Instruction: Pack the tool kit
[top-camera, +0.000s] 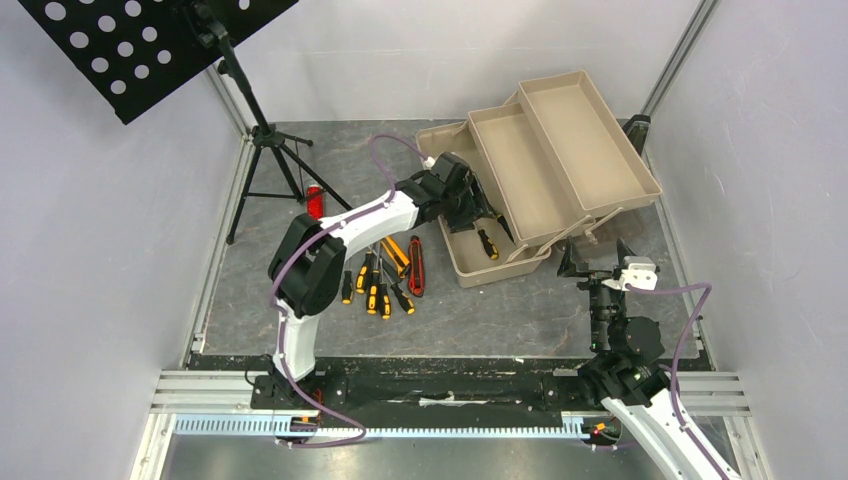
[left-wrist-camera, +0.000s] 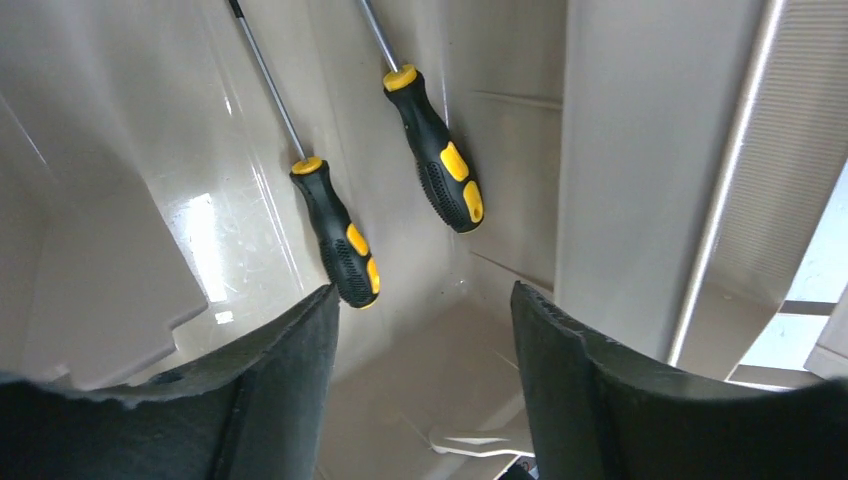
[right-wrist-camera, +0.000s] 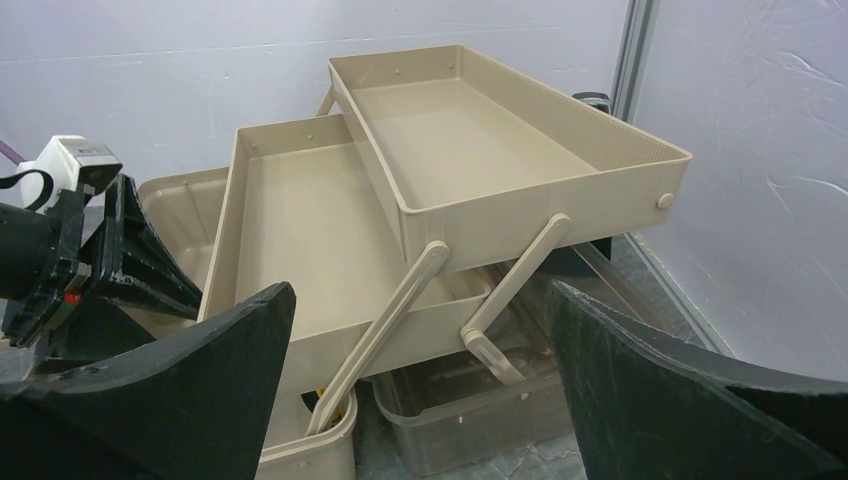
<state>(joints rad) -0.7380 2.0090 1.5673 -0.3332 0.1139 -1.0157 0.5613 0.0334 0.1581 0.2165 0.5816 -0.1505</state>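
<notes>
The tan toolbox (top-camera: 470, 265) stands open at the back right, its two fold-out trays (top-camera: 585, 135) swung up and right. My left gripper (top-camera: 487, 215) is open and empty, reaching down into the box's bottom bin. In the left wrist view (left-wrist-camera: 425, 330) two yellow-and-black screwdrivers (left-wrist-camera: 435, 165) lie on the bin floor just ahead of it. Several more screwdrivers (top-camera: 375, 290) and an orange and a red utility knife (top-camera: 415, 265) lie on the mat left of the box. My right gripper (top-camera: 600, 260) is open and empty, right of the box, facing the trays (right-wrist-camera: 480, 150).
A black tripod music stand (top-camera: 260, 140) stands at the back left with a red bar-shaped piece (top-camera: 315, 201) at its feet. White walls close in the mat on three sides. A clear plastic bin (right-wrist-camera: 480, 420) sits under the trays.
</notes>
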